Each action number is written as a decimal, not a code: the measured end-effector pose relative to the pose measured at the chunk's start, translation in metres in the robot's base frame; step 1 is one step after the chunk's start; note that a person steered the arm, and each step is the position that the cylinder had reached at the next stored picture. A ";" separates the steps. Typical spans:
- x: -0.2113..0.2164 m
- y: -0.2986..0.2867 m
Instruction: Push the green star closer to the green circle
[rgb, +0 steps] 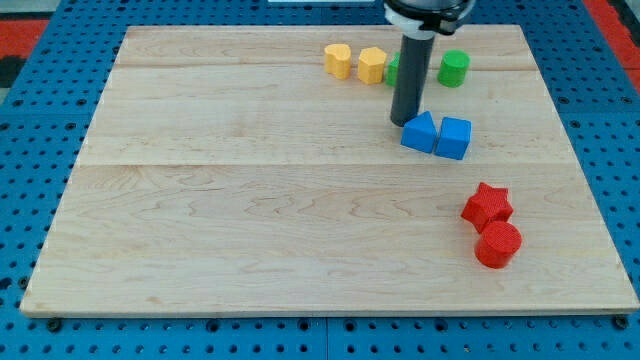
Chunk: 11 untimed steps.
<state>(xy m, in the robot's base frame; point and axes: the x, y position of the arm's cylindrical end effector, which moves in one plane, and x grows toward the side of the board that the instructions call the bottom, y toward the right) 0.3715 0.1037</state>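
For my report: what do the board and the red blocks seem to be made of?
The board looks like pale wood with a smooth finish: grain and plank seams show. The red star and red cylinder look like matte plastic, perhaps printed: fine ridges show.

The bench (250, 200) is a pale wooden board lying on a blue perforated surface (40, 330). Near the view's top sit a yellow heart (338, 60) and a yellow hexagon (372, 65), just beside each other, then a green star (394, 70) largely hidden, and a green circle (454, 68). Below them a blue triangle (419, 132) touches a blue cube (454, 138). Toward the view's lower right, a red star (487, 205) touches a red circle (498, 244)
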 end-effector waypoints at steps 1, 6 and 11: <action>-0.031 -0.014; -0.100 -0.063; -0.106 0.027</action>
